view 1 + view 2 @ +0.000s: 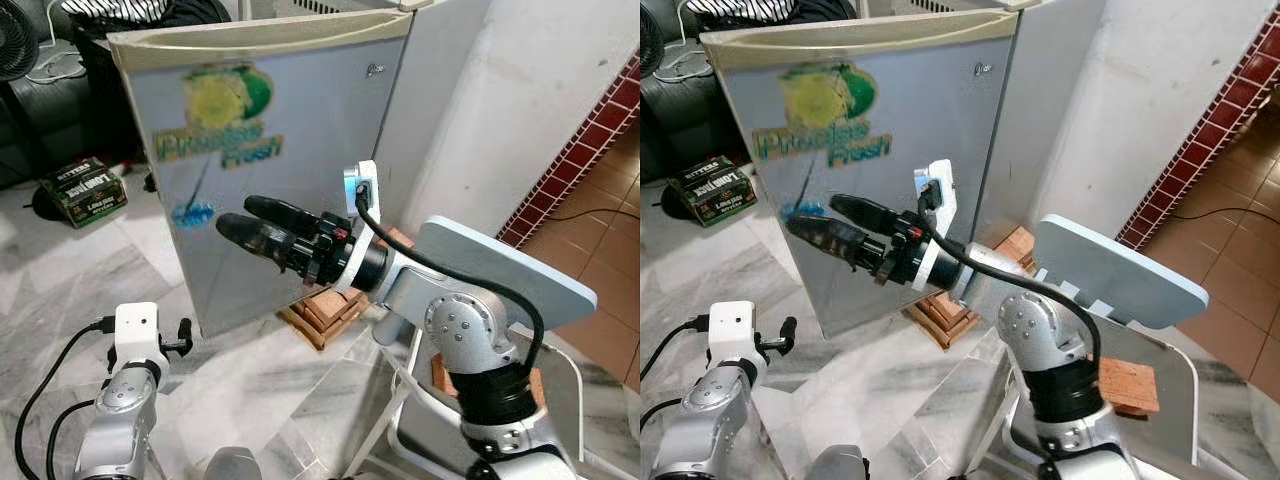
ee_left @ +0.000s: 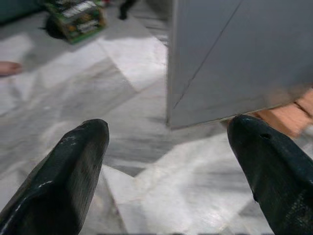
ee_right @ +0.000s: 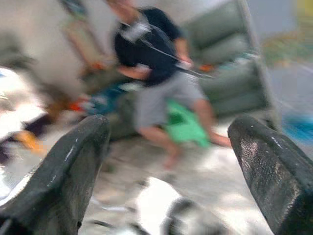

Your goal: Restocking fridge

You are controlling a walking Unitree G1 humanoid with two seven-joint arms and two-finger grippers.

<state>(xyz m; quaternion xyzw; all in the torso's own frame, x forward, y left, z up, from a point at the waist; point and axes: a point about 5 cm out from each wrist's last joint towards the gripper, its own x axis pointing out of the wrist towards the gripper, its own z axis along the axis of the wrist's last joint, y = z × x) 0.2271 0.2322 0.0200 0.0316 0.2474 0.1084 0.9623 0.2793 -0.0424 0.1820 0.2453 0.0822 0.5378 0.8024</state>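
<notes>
A small silver fridge [image 1: 280, 150] with a green and yellow "Precious Fresh" logo stands ahead, its door face [image 1: 870, 180] turned toward me. My right gripper [image 1: 236, 216] is raised at mid height just in front of that door. Its two black fingers point left, open, with nothing between them. The right wrist view is blurred and shows the same gripper [image 3: 168, 125] with its fingers wide apart. My left arm [image 1: 135, 370] hangs low at the bottom left. The left gripper [image 2: 168, 126] is open and empty above the marble floor, near the fridge's bottom corner [image 2: 168, 120].
Wooden blocks [image 1: 325, 310] prop up the fridge. A light blue board [image 1: 500, 265] on a white frame stands beside my right arm. A dark box [image 1: 85, 190] lies on the floor at the left, near a black sofa. A person [image 3: 151, 73] sits across the room. Red tiles [image 1: 590, 140] line the right wall.
</notes>
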